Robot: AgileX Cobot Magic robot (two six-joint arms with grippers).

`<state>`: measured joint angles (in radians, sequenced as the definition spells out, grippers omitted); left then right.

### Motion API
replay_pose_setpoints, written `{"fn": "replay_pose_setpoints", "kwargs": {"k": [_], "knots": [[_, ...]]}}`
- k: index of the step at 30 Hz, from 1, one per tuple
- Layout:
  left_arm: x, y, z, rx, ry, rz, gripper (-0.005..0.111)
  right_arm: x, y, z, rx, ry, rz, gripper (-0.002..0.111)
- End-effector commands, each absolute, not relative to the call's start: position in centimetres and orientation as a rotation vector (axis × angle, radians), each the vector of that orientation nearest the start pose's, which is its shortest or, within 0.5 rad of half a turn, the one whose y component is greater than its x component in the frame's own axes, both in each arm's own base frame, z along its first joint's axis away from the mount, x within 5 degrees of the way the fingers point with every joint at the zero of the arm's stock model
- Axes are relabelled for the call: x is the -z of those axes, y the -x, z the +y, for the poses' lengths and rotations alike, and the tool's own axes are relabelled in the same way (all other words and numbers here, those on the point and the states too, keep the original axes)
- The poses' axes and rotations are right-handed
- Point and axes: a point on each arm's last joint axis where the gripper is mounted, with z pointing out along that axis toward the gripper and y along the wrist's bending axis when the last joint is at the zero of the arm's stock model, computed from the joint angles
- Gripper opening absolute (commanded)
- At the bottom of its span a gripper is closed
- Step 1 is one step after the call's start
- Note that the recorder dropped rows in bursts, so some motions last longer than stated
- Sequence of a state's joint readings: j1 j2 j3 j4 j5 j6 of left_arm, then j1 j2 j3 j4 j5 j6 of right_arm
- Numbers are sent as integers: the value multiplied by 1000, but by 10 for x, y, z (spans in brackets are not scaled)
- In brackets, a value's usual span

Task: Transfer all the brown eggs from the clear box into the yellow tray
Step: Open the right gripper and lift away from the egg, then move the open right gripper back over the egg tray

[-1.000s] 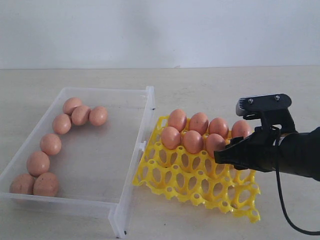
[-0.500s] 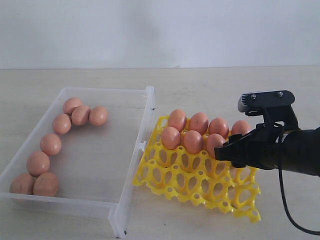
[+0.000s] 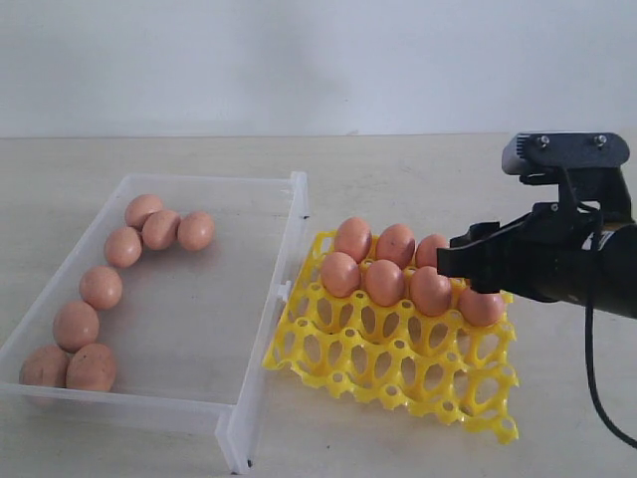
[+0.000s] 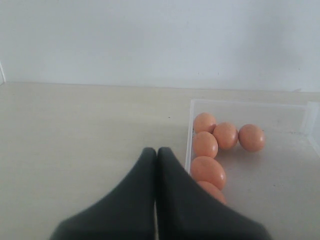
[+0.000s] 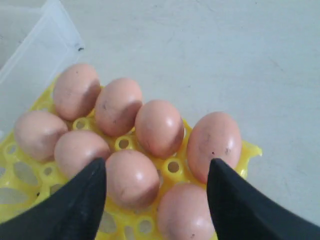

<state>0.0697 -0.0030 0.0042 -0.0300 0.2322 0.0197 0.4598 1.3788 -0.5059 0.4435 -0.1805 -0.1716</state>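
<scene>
While the right end effector (image 5: 156, 165) hangs over the far right corner of the yellow tray (image 3: 398, 363), its jaws stand wide apart and hold nothing. One finger is on either side of the eggs below and clear of them. Eight eggs (image 3: 383, 281) fill the two far rows of the tray, and the two near rows of cups are bare, with open surface (image 3: 418, 169) beyond the near and right edges. The tray's left edge lies right beside the long wall of the clear box (image 3: 269, 329), by the small clip tab; whether they touch cannot be told. Eight more eggs sit in the box, strung in a curve along its left wall from the far corner to the near one, so the middle and right side of its floor are free. The left end effector (image 4: 156, 152) has its fingers pressed together with nothing between them. It hovers over the bare surface just outside the box's left wall, near the eggs there.
</scene>
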Motion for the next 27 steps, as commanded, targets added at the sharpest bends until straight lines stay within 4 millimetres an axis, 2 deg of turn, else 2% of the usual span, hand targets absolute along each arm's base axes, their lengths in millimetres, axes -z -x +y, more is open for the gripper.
{"fn": "replay_pose_setpoints", "kwargs": {"k": [1,4,7,11,14,19,22,24,27], "knots": [[-192,-55,3,-35,67,1714,-4,-207,-220,102,-348,178,2172,56],[-192,-55,3,-35,67,1714,-4,-222,-218,107,-387,205,2161,56],[-192,-55,3,-35,67,1714,-4,-245,-221,130,-436,391,2177,56],[-192,-55,3,-35,67,1714,-4,-283,-225,181,-510,726,2143,56],[-192,-55,3,-35,67,1714,-4,-295,-235,228,-554,887,2141,56],[-192,-55,3,-35,67,1714,-4,-293,-254,311,-615,1064,2202,56],[-192,-55,3,-35,67,1714,-4,-287,-271,348,-654,1022,2268,56],[-192,-55,3,-35,67,1714,-4,-276,-281,368,-677,970,2317,56],[-192,-55,3,-35,67,1714,-4,-265,-288,390,-651,1023,2320,56]]}}
